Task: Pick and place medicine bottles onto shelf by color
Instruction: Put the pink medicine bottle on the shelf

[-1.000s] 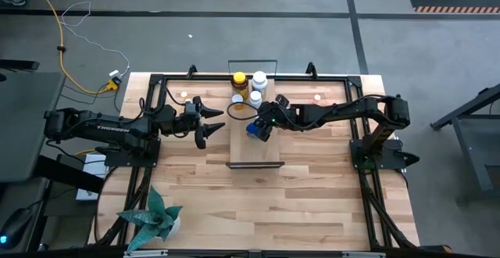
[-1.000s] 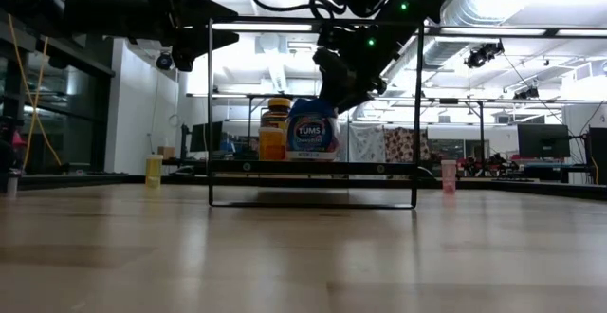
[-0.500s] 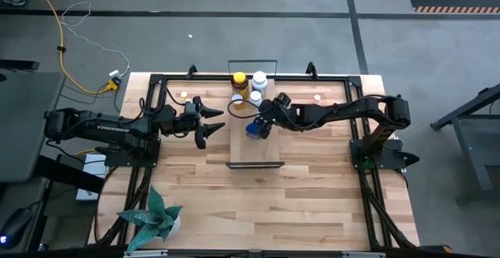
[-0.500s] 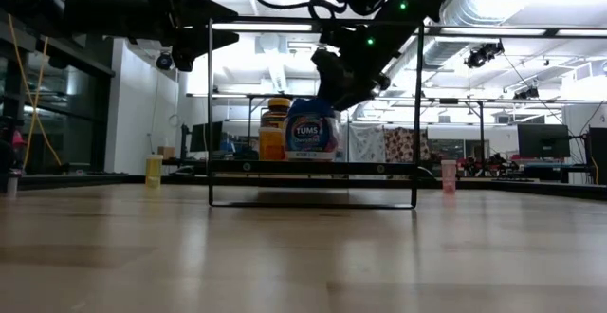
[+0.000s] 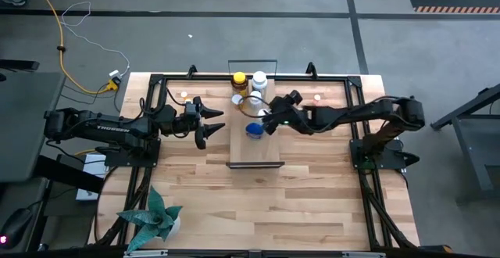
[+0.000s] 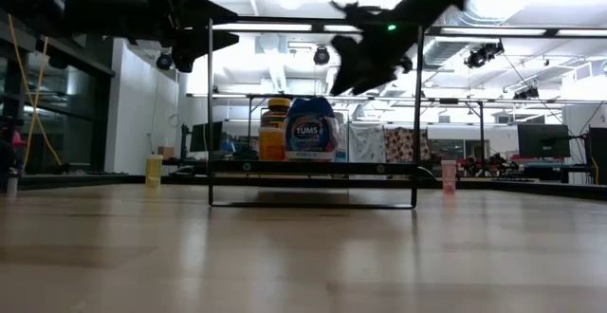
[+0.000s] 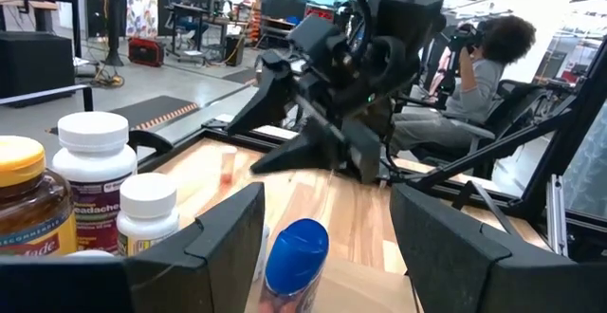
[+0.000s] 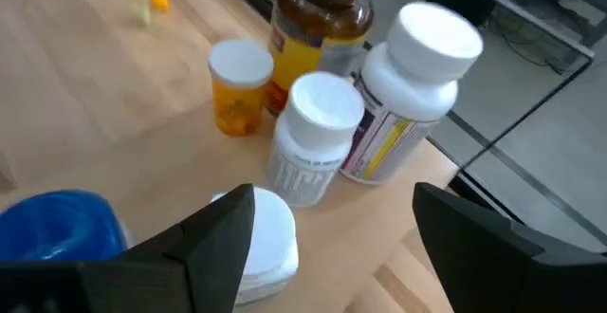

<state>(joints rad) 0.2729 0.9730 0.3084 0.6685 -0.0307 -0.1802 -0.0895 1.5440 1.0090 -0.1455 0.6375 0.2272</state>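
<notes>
A: Where does the right tool [image 5: 268,120] stand?
B: Raised above the shelf [image 5: 234,155], over the cluster of medicine bottles, with its fingers spread and nothing between them. The low view shows it only just above the bottle tops.

A: And the blue-capped bottle [image 5: 254,129]?
B: It stands upright on the shelf board, free of any grip, about midway along the shelf's length. Its label reads TUMS in the low view.

A: What else is on the shelf?
B: Toward the shelf's far end: an amber bottle with a yellow cap [image 8: 321,19], a large white bottle [image 8: 410,83] beside it, a smaller white bottle [image 8: 314,135] in front of those, and a tiny orange bottle with a white cap [image 8: 237,85]. Another white cap [image 8: 268,240] sits just beside the blue one.

A: The left tool [image 5: 209,124]?
B: It hangs off the shelf's left side, above the tabletop [image 5: 312,195], fingers parted and holding nothing.

A: Any bottles off the shelf?
B: Three tiny ones on the tabletop near its far edge: two [image 5: 184,94] toward the far left corner, one [image 5: 317,98] toward the far right.

A: Anything else?
B: A small potted plant [image 5: 153,218] at the near left corner, and a seated person [image 7: 479,62] in the room beyond.
</notes>
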